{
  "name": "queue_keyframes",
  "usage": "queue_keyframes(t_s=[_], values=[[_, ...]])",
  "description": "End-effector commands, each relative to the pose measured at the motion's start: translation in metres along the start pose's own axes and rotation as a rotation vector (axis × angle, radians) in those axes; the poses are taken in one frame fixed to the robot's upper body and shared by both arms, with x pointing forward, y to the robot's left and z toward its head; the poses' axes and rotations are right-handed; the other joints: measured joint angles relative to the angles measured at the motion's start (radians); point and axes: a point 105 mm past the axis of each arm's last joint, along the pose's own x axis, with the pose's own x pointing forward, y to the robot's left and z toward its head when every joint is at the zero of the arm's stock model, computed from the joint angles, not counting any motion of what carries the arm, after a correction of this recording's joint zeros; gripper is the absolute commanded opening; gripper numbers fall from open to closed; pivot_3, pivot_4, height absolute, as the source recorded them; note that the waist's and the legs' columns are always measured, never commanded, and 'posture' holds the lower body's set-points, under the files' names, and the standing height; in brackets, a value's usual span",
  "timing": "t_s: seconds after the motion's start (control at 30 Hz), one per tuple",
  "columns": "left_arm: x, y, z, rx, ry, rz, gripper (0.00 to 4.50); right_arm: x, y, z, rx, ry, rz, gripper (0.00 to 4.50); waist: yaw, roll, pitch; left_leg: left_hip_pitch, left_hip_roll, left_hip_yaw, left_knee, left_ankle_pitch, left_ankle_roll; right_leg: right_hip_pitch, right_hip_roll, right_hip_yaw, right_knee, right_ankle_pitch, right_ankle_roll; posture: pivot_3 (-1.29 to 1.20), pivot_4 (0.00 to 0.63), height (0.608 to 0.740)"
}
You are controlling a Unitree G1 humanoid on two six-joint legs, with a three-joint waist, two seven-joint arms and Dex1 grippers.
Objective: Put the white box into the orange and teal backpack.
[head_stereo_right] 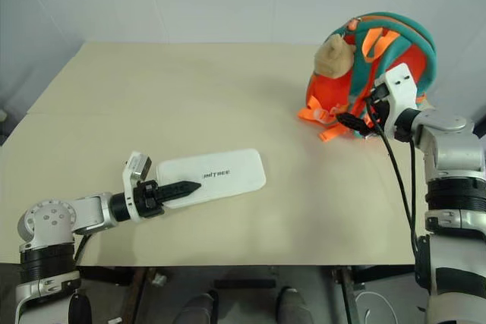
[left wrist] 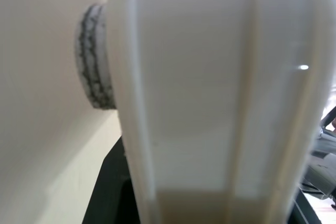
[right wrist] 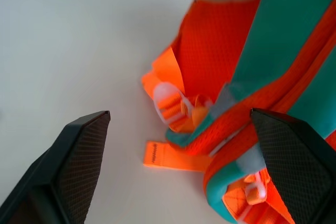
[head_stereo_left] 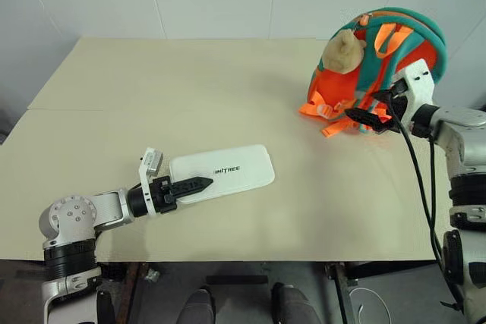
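The white box (head_stereo_left: pixel 231 170) is held up off the beige table (head_stereo_left: pixel 190 81), near its front left, with dark lettering on top. My left gripper (head_stereo_left: pixel 190 186) is shut on the box's near-left end, one black finger lying over its top; the left wrist view has the box's edge (left wrist: pixel 210 93) close up. The orange and teal backpack (head_stereo_left: pixel 383 55) stands at the back right of the table, a beige plush bear (head_stereo_left: pixel 343 51) hanging on its left side. My right gripper (head_stereo_left: pixel 367 120) hovers open just in front of the backpack's lower straps (right wrist: pixel 173 103), holding nothing.
Loose orange strap ends and buckles (head_stereo_left: pixel 326 115) spill onto the table at the backpack's base. A white wall runs behind the table. A black cable (head_stereo_left: pixel 421 187) hangs from my right arm past the table's right edge.
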Motion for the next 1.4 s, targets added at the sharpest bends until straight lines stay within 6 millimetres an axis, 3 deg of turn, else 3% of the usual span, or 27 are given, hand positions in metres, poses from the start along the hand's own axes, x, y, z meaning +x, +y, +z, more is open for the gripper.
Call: queue_keyframes(t_s=[0.03, 0.2, 0.33, 0.63, 0.77, 1.03, 1.2, 1.4], values=[[-0.004, -0.008, 0.003, 0.045, -0.031, -0.039, 1.34, -0.028, -0.014, 0.011, -0.005, -0.022, -0.048, 4.5, 0.001, 0.0, 0.0, 0.0, 0.0, 0.0, 0.0, -0.001, 0.002, 0.0, 0.0, 0.0, 0.0, 0.0, 0.0, 0.0, 0.15, 0.74], [-0.004, -0.007, 0.0, 0.045, -0.019, -0.039, 1.34, -0.037, -0.028, 0.007, -0.006, 0.006, -0.101, 4.5, -0.007, 0.0, 0.0, 0.0, 0.0, 0.002, 0.002, -0.003, 0.004, 0.0, 0.0, 0.002, -0.001, 0.0, 0.0, 0.0, 0.15, 0.74], [-0.003, -0.006, -0.002, 0.055, -0.008, -0.041, 1.34, -0.036, -0.033, 0.017, -0.019, -0.031, -0.105, 4.5, -0.015, 0.0, 0.0, 0.001, 0.0, 0.004, 0.003, -0.003, 0.004, 0.0, 0.0, 0.003, -0.001, 0.0, -0.001, 0.0, 0.15, 0.74], [0.003, -0.007, 0.003, 0.087, -0.026, -0.051, 1.34, 0.031, -0.034, 0.022, 0.012, -0.093, -0.108, 4.5, -0.032, 0.0, 0.0, 0.001, 0.0, 0.005, 0.005, -0.002, 0.004, 0.001, 0.0, 0.005, -0.001, 0.001, -0.001, 0.0, 0.15, 0.74], [-0.002, -0.01, 0.007, 0.106, -0.057, -0.047, 1.34, 0.059, -0.013, 0.037, 0.105, -0.172, -0.028, 4.5, -0.032, 0.0, 0.0, 0.001, 0.0, 0.005, 0.003, -0.002, 0.004, 0.0, 0.0, 0.005, 0.0, 0.002, 0.002, 0.0, 0.15, 0.74], [-0.015, -0.008, 0.011, 0.119, -0.128, -0.005, 1.34, 0.089, 0.025, 0.043, 0.029, -0.239, 0.071, 4.5, -0.035, 0.0, 0.0, 0.001, 0.0, 0.005, 0.002, -0.004, 0.002, -0.001, 0.001, 0.005, 0.0, 0.001, 0.003, 0.0, 0.15, 0.74], [-0.017, -0.011, 0.015, 0.143, -0.179, -0.001, 1.34, 0.093, 0.023, 0.051, 0.034, -0.348, -0.019, 3.26, -0.034, 0.0, 0.0, 0.001, 0.0, 0.005, 0.002, -0.004, 0.002, -0.001, 0.001, 0.005, 0.001, 0.001, 0.003, 0.0, 0.15, 0.74], [-0.036, -0.011, 0.03, 0.209, -0.295, 0.049, 1.34, 0.084, 0.04, 0.094, 0.127, -0.602, 0.136, 1.2, -0.04, 0.0, 0.0, 0.002, 0.002, 0.005, 0.003, -0.004, 0.002, -0.001, 0.002, 0.006, 0.003, 0.001, 0.003, 0.0, 0.15, 0.74]])
